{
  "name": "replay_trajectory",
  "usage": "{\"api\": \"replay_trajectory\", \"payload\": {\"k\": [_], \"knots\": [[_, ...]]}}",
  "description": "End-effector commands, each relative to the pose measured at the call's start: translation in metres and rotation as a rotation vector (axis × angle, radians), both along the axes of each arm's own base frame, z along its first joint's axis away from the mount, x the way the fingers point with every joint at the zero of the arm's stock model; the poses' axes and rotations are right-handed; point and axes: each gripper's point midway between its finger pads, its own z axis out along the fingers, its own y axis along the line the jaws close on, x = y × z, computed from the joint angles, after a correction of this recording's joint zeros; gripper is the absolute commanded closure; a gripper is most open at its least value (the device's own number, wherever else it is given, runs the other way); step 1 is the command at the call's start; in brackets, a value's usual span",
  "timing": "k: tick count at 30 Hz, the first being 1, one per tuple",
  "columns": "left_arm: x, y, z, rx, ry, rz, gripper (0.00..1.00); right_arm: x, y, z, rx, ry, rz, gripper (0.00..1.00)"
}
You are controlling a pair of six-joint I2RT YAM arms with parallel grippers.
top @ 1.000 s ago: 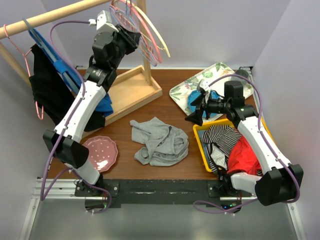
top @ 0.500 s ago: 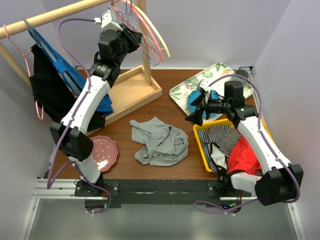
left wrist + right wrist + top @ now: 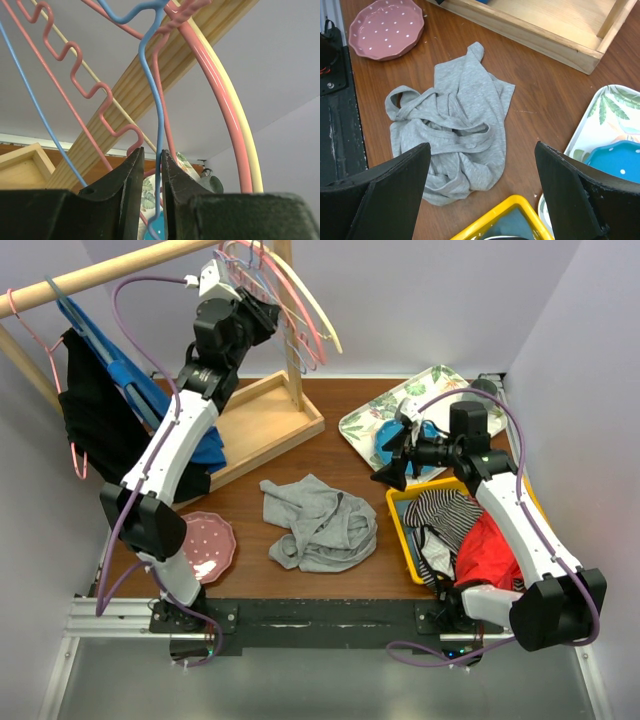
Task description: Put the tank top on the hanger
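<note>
The light-grey tank top (image 3: pixel 318 522) lies crumpled on the brown table, its thin straps tangled on top (image 3: pixel 452 125). The pale-blue hanger (image 3: pixel 159 115) hangs high at the wooden rail among pink and cream hangers. My left gripper (image 3: pixel 262 315) is raised there, and its jaws (image 3: pixel 151 152) are closing on the hanger's thin blue wire. My right gripper (image 3: pixel 390 465) hovers open to the right of the tank top. In the right wrist view its wide-spread fingers (image 3: pixel 482 146) frame the garment from above, touching nothing.
A wooden rack, made of rail (image 3: pixel 110 270), post (image 3: pixel 292 350) and base tray (image 3: pixel 265 420), fills the back left. Pink hangers (image 3: pixel 300 310) and a dark garment (image 3: pixel 90 420) hang there. A pink dish (image 3: pixel 200 540), a yellow basket (image 3: pixel 400 515) of clothes and a leaf-print tray (image 3: pixel 365 420) surround the tank top.
My left arm has come down slightly, the hanger wire still between its jaws. The right arm and the tank top have not moved.
</note>
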Motion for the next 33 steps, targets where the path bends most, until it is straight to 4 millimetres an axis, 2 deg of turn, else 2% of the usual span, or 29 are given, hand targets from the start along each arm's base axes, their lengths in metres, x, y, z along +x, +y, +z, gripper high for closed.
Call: {"api": "replay_trajectory", "payload": {"k": [1,5,9,14,15,17,18,21,27,28,30,31,32,33], "knots": [[0.004,0.005,0.018,0.005,-0.061,0.003,0.78,0.003,0.000,0.004,0.015,-0.017,0.010,0.11],[0.003,0.008,0.022,0.007,-0.071,0.006,0.83,0.004,-0.001,0.004,0.014,-0.017,0.005,0.11],[-0.003,0.015,0.030,0.000,-0.093,0.005,1.00,0.004,-0.001,0.003,0.014,-0.015,0.004,0.11],[-0.017,0.024,0.048,-0.008,-0.135,0.011,1.00,0.005,-0.002,0.004,0.014,-0.018,0.003,0.11],[-0.026,0.027,0.065,-0.022,-0.183,0.010,1.00,0.005,-0.002,0.003,0.013,-0.017,0.002,0.11],[-0.032,0.031,0.069,-0.029,-0.195,0.013,1.00,0.005,-0.002,0.003,0.013,-0.015,0.001,0.11],[-0.040,0.035,0.080,-0.038,-0.221,0.013,1.00,0.005,-0.002,0.002,0.013,-0.012,0.001,0.11],[-0.051,0.040,0.089,-0.044,-0.245,0.010,1.00,0.006,-0.003,0.002,0.012,-0.015,0.000,0.11],[-0.069,0.044,0.094,-0.061,-0.258,-0.013,1.00,0.004,-0.003,0.002,0.010,-0.020,0.006,0.11],[-0.068,0.044,0.085,-0.060,-0.242,-0.014,1.00,0.003,-0.004,0.002,0.006,-0.023,0.008,0.11],[-0.083,0.040,0.089,-0.069,-0.259,-0.052,1.00,0.000,-0.003,0.005,0.007,-0.033,0.024,0.11],[-0.084,0.039,0.076,-0.063,-0.236,-0.061,1.00,-0.002,-0.003,0.004,0.006,-0.036,0.036,0.11],[-0.089,0.039,0.074,-0.068,-0.234,-0.070,1.00,-0.005,-0.002,0.007,0.013,-0.043,0.055,0.11],[-0.103,0.039,0.081,-0.071,-0.258,-0.090,1.00,-0.007,-0.001,0.007,0.013,-0.043,0.066,0.11]]}}
